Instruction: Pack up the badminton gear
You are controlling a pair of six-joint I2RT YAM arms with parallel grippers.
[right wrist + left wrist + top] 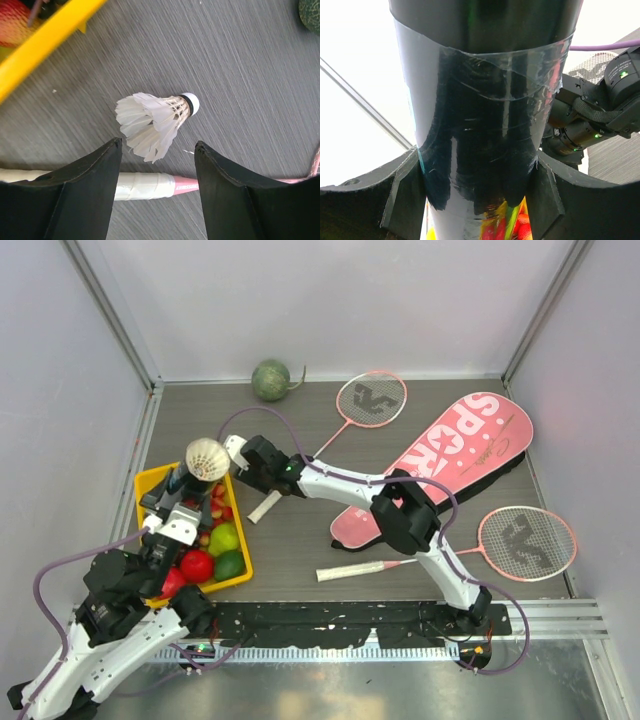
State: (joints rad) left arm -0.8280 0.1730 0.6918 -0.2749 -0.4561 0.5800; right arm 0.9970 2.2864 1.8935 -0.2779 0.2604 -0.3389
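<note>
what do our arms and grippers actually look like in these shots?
Both arms: white links, black joint housings, a green status light on the right arm. A purple cable loops along the left arm; the right has one too. Left gripper and right gripper: plain black wedge-shaped fingers, no markings visible.

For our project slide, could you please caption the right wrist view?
The open right gripper faces a white shuttlecock lying on its side near a racket handle.
</note>
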